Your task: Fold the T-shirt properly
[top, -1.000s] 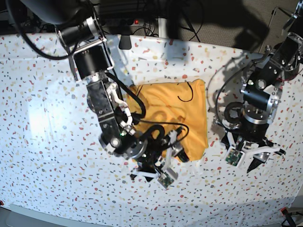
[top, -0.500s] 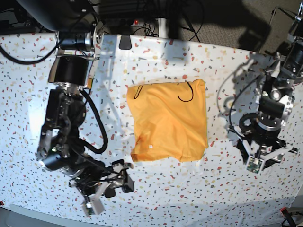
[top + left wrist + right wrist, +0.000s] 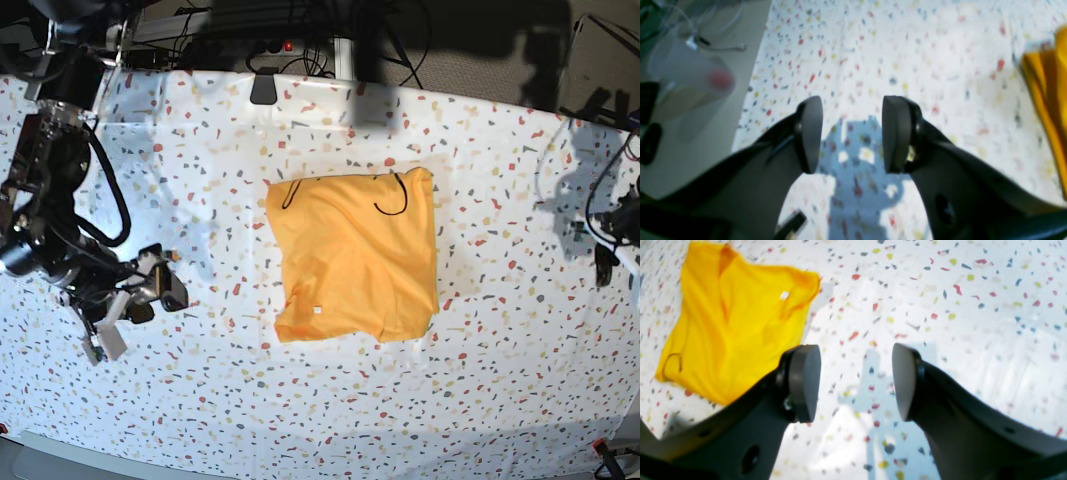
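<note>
The mustard-yellow T-shirt (image 3: 350, 255) lies folded into a rough rectangle in the middle of the speckled table, with dark neckline trim at its far edge and a small white tag (image 3: 316, 309) near its front left corner. My right gripper (image 3: 140, 300) is open and empty, well to the left of the shirt. In the right wrist view the gripper (image 3: 853, 383) hovers over bare table, with the T-shirt (image 3: 730, 323) at the upper left. My left gripper (image 3: 852, 133) is open and empty. The T-shirt (image 3: 1047, 100) shows only at that view's right edge. The left arm (image 3: 610, 250) sits at the table's far right.
The white speckled table cover (image 3: 480, 380) spans the view. A black clip (image 3: 264, 88) and cables sit along the back edge. In the left wrist view the table's edge (image 3: 750, 83) and the floor beyond it lie to the left of the gripper.
My right arm has let go of the shirt's front edge and swung far left. My left arm has pulled back to the right edge. The shirt stays folded.
</note>
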